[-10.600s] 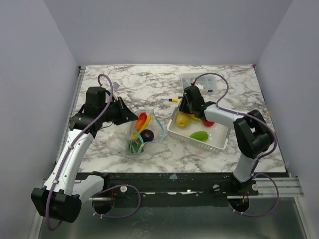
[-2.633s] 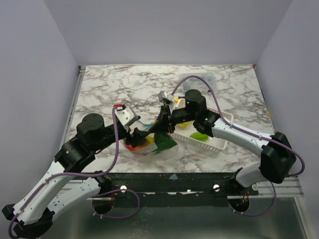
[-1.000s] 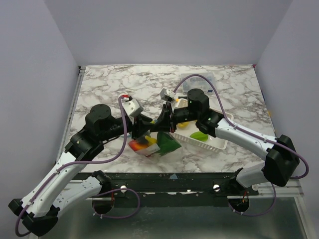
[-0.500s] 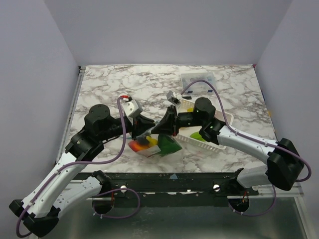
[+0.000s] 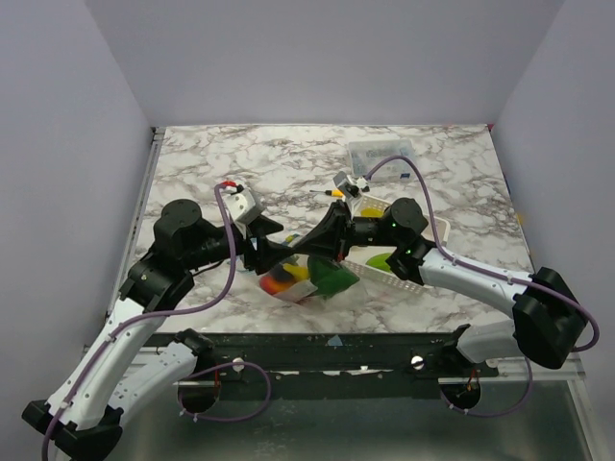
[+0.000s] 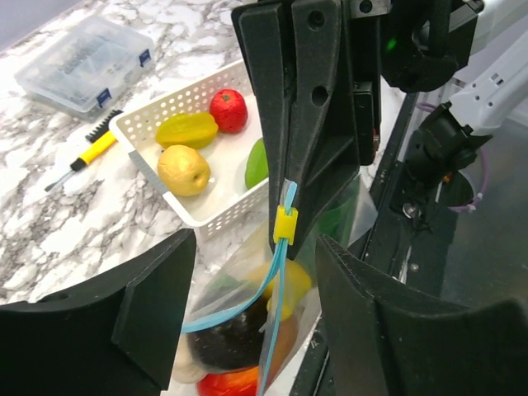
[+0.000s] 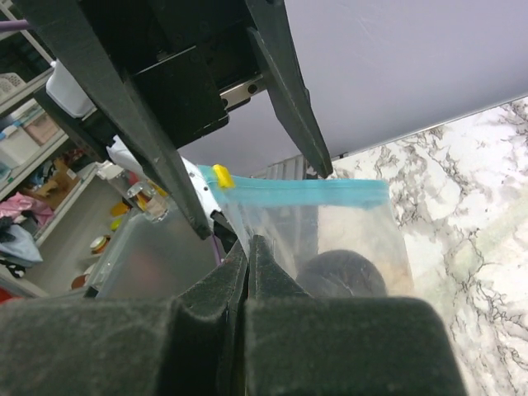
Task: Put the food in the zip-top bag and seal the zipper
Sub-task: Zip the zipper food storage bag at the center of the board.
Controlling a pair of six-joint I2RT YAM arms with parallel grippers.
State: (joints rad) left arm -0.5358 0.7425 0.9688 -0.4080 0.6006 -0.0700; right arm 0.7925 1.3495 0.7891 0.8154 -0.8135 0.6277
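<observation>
Right claw drew back toward 3 o'clock, clamped on the zipper at its yellow slider. Left claw spread wide, gripping nothing. Zip-top bag at 9 o'clock of basket, mouth gaping. Sealing likely begun, yet food remains in basket.

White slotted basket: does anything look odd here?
Yes. A yellow toy apple, yellow starfruit, red tomato and green piece lie in the white slotted basket, not in the clear plastic bag whose light-blue zipper the right tool pinches.
</observation>
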